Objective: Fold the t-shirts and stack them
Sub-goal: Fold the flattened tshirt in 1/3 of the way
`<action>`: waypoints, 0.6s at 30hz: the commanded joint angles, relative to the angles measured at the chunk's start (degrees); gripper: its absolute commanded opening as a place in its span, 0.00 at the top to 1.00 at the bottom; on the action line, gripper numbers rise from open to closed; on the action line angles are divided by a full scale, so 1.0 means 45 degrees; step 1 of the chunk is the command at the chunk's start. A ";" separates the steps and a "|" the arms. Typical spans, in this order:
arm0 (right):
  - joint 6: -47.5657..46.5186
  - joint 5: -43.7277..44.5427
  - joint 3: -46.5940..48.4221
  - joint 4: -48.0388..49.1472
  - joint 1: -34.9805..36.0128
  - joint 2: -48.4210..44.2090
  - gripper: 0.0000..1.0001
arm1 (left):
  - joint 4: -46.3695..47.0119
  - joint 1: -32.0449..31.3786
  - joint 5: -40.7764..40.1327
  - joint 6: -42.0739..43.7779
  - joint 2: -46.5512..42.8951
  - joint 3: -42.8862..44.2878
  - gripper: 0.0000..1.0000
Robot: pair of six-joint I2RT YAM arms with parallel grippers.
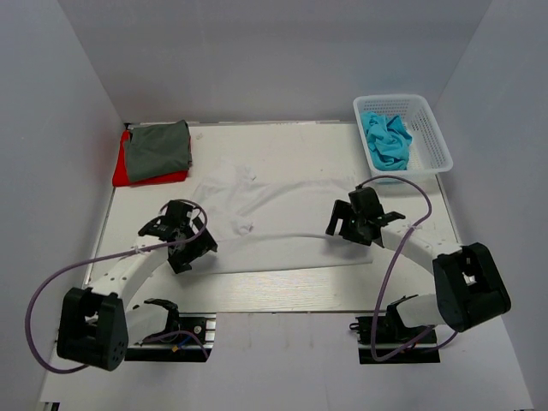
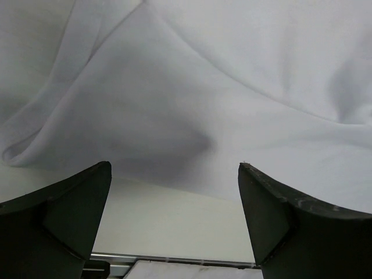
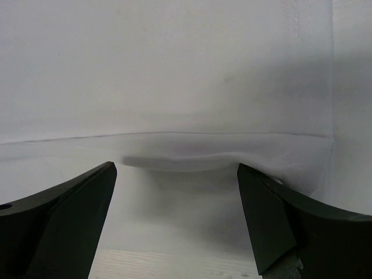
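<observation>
- White t-shirt (image 1: 282, 214): you're looking at soft matt cloth with a fine, smooth knit. The stitched hem line shows in the right wrist view.
- Dark grey t-shirt (image 1: 158, 147) and red t-shirt (image 1: 121, 169): both matt cloth, no sheen.
- Turquoise t-shirts (image 1: 387, 141): crumpled matt cloth.
- Basket (image 1: 435, 145): white plastic mesh, slightly glossy.
- Table (image 1: 282, 295): pale wood-look top, smooth, low sheen. You can see faint grain lines.
- Left gripper (image 2: 174, 168) fingers (image 2: 64, 215): black plastic, matt.
- Right gripper (image 3: 177, 168) fingers (image 3: 290, 221): same matt black plastic, light scuffs along your edges.
- Cables (image 1: 30, 321): purple sheath, smooth, slightly shiny.
- Walls (image 1: 274, 60): matt pale grey; you can't tell the material.
</observation>
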 commanded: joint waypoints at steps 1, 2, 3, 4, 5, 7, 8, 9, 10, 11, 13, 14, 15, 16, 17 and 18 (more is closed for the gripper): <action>0.0198 0.0101 0.0114 -0.0236 0.0205 -0.0505 0.10 | 0.0057 -0.0043 0.0101 -0.0246 -0.1037 0.0368 0.00; 0.0198 0.0178 0.0192 -0.0023 0.0244 -0.0467 0.10 | 0.0057 -0.0043 -0.0056 -0.0246 -0.1153 0.0563 0.00; 0.0237 0.0295 0.0271 0.0018 0.0283 -0.0370 0.10 | -0.0059 -0.0043 -0.0290 -0.0246 -0.1155 0.0913 0.00; 0.0469 0.0509 0.0735 -0.0001 0.0225 -0.0234 0.10 | -0.0060 0.0093 -0.0408 -0.0246 -0.1155 0.1091 0.00; 0.0530 0.0550 0.0914 -0.0001 0.0225 0.0271 0.10 | -0.0060 0.0094 -0.0409 -0.0130 -0.0980 0.1247 0.00; 0.0764 0.0648 0.1617 0.0096 0.0245 0.0548 0.10 | -0.0197 0.0094 -0.0526 -0.0129 -0.0783 0.1521 0.00; 0.0823 0.0648 0.1754 0.0135 0.0244 0.1071 0.10 | -0.0197 0.0249 -0.0526 -0.0129 -0.0667 0.1658 0.00; 0.0997 0.0841 0.1968 0.0078 0.0186 0.1250 0.10 | -0.0197 0.0250 -0.0526 -0.0129 -0.0666 0.1775 0.00; 0.1018 0.1056 0.2415 0.0116 0.0205 0.1639 0.10 | -0.0197 0.0250 -0.0526 -0.0129 -0.0666 0.1950 0.00; 0.1193 0.1232 0.2574 0.0116 0.0167 0.2030 0.10 | -0.0197 0.0250 -0.0681 -0.0129 -0.0550 0.2358 0.00; 0.1292 0.1526 0.3373 -0.0059 0.0186 0.2751 0.10 | -0.0197 0.0250 -0.0994 -0.0129 -0.0549 0.2751 0.00; 0.1292 0.1449 0.3763 -0.0137 0.0147 0.3065 0.10 | -0.0197 0.0250 -0.1246 0.0006 -0.0549 0.3140 0.00; 0.1195 0.1410 0.4115 -0.0234 0.0127 0.3262 0.10 | -0.0061 0.0250 -0.1500 0.0008 -0.0394 0.3627 0.00; 0.1194 0.1410 0.4312 -0.0313 0.0127 0.3303 0.10 | -0.0060 0.0250 -0.1503 0.0008 -0.0277 0.3632 0.00; 0.1020 0.1410 0.4643 -0.0429 0.0147 0.3322 0.10 | 0.0114 0.0250 -0.1793 0.0220 -0.0102 0.4212 0.00; 0.1019 0.1429 0.4762 -0.0469 0.0108 0.3265 0.10 | -0.0097 0.0250 -0.1970 0.0222 0.0113 0.4604 0.00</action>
